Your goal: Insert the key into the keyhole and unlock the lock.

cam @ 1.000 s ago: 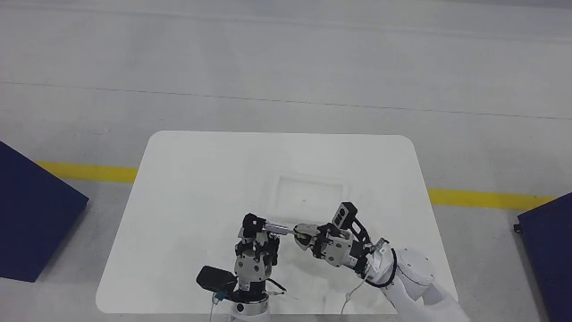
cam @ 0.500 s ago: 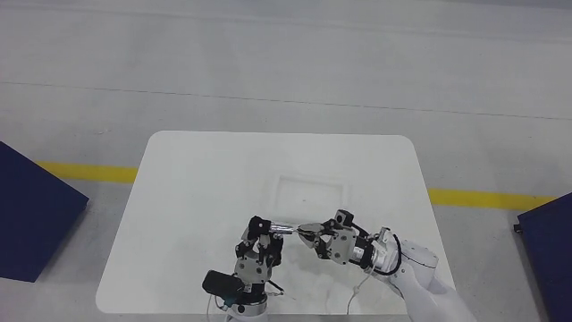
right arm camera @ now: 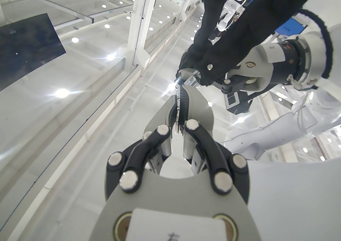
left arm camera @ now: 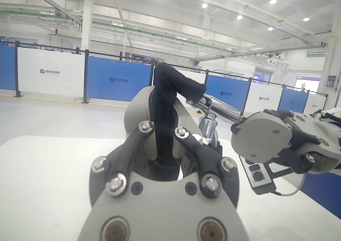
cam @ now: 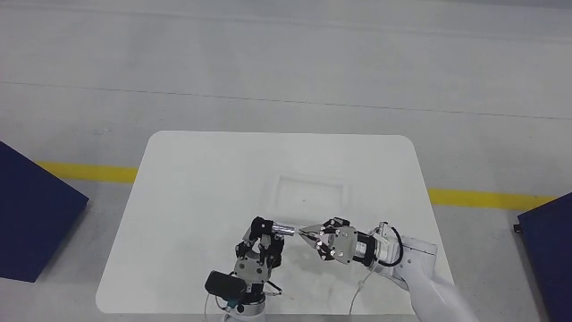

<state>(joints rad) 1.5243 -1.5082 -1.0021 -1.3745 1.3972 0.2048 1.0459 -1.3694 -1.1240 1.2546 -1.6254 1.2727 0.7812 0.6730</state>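
Well above the front of the white table [cam: 206, 179], my left gripper [cam: 265, 230] is shut on a chrome lock [left arm camera: 217, 107], pinched between its black-covered fingers [left arm camera: 183, 84]. The lock [cam: 282, 228] points sideways at my right gripper [cam: 307, 232]. That gripper [right arm camera: 181, 90] is shut on a thin metal key [right arm camera: 179, 80], whose tip glints right at the lock's end. In the left wrist view the right gripper [left arm camera: 235, 122] touches the lock's free end, and the key's blade is hidden there. I cannot tell how deep the key sits.
A faint square outline [cam: 308, 192] marks the table's middle. Dark blue barriers stand beside the table at the left [cam: 31, 215] and right [cam: 550, 233]. Grey floor with yellow lines lies beyond.
The right wrist has rolled, its camera mount swinging from the far side toward the near side, while its fingers stay at the lock's end. Both grippers drifted slightly to the right.
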